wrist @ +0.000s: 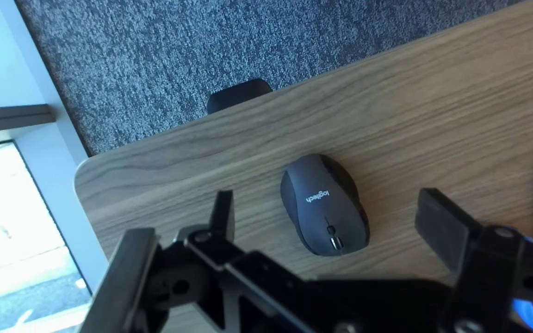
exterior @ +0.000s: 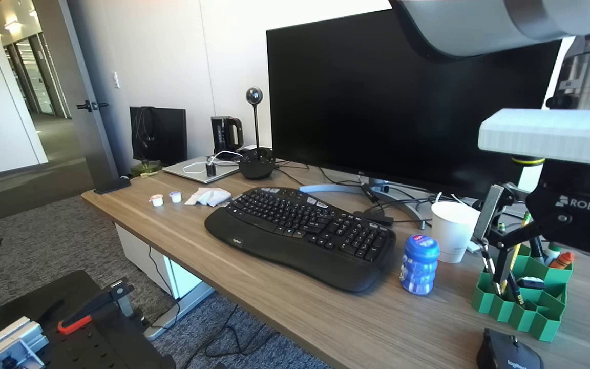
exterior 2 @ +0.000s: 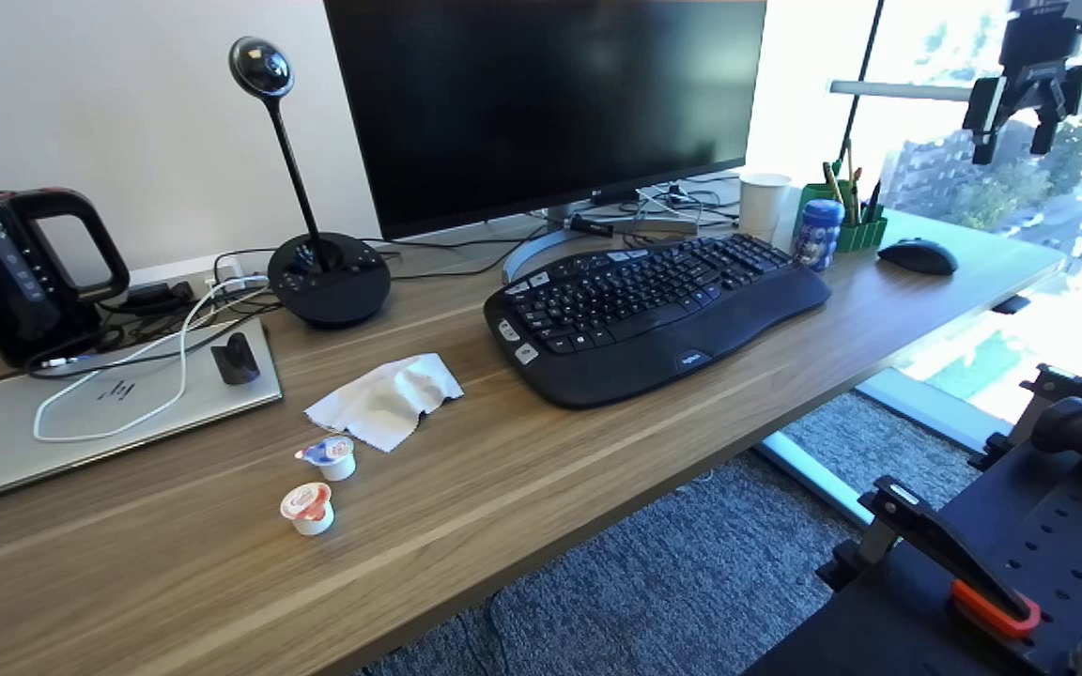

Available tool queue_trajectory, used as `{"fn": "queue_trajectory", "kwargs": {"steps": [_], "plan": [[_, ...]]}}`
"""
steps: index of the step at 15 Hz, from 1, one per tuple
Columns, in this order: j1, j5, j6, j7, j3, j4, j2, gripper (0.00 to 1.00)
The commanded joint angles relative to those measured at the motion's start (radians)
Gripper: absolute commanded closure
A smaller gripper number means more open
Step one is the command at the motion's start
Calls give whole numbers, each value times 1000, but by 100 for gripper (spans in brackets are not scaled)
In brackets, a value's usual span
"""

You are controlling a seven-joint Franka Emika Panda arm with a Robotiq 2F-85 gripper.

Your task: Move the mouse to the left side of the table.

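The dark grey-black mouse lies on the table's right end in both exterior views (exterior: 510, 353) (exterior 2: 919, 255). It also shows whole in the wrist view (wrist: 324, 208), between and beyond the fingertips. The table has a light brown wood-look top (exterior: 274, 282) (exterior 2: 522, 526) (wrist: 410, 106). My gripper is open and empty, with its fingers wide apart in the wrist view (wrist: 326, 193). In an exterior view the gripper (exterior 2: 1012, 152) hangs well above the table, higher than the mouse and apart from it.
A black keyboard (exterior: 300, 230) lies mid-table. Near the mouse stand a blue can (exterior: 420, 266), a white cup (exterior: 451, 230) and a green pen holder (exterior: 523, 307). The monitor (exterior 2: 550, 103) is behind. At left are a cloth (exterior 2: 391, 399), creamer cups (exterior 2: 311, 510) and a laptop (exterior 2: 118, 404).
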Motion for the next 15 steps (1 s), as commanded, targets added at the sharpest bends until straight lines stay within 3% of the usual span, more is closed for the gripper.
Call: {"fn": "queue_trajectory", "kwargs": {"steps": [1,2,8,15], "plan": [[-32,-17,-54,-100,37,35,4,0],[-19,-12,-13,-44,25,8,2,0],[-17,-10,5,-56,29,-2,-4,0],[23,-68,262,60,-1,-90,21,0]]}}
